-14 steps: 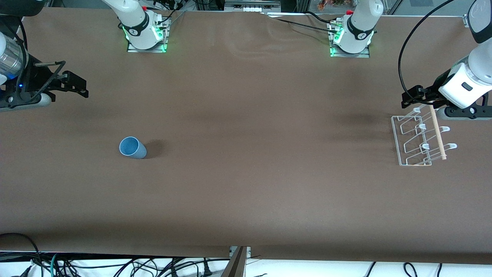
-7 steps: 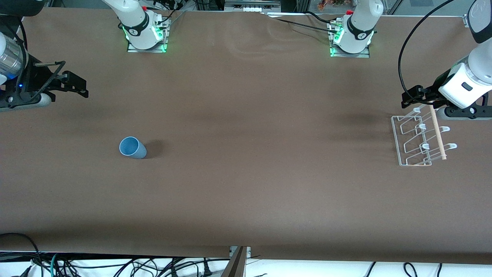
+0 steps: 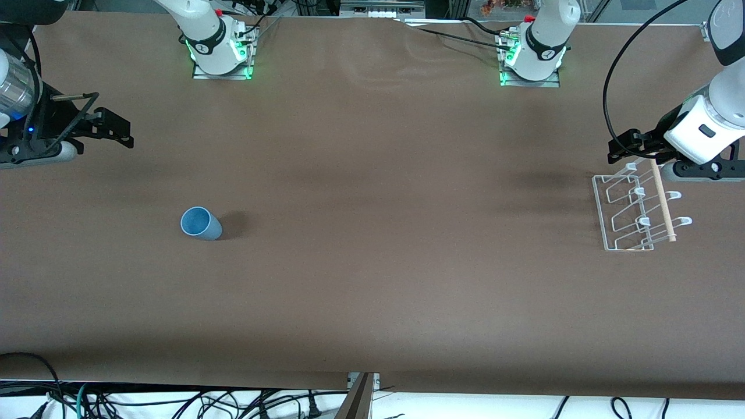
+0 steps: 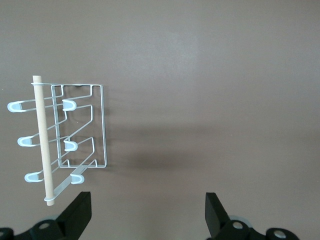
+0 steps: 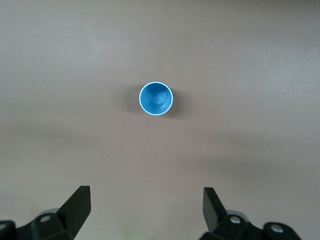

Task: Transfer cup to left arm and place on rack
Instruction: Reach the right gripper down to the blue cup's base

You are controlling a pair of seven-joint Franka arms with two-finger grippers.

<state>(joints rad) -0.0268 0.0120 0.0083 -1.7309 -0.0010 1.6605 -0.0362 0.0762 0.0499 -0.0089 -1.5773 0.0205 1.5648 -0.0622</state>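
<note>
Light-blue plastic tumbler (image 3: 201, 223) upright on brown table (image 3: 372, 262), toward right arm's end — light, stiff, likely slippery, best pinched across tapered wall at three and nine o'clock; right gripper (image 3: 119, 131) and left gripper (image 3: 623, 148) aloft, fingers wide, empty — left over white wire rack (image 3: 631, 212).

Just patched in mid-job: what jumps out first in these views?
The blue cup stands upright and alone on the brown table, toward the right arm's end. The white wire rack sits at the left arm's end, with nothing on it. Both grippers hang open and hold nothing: the left gripper high above the rack's edge, the right gripper over bare table, with the cup nearer the front camera.
</note>
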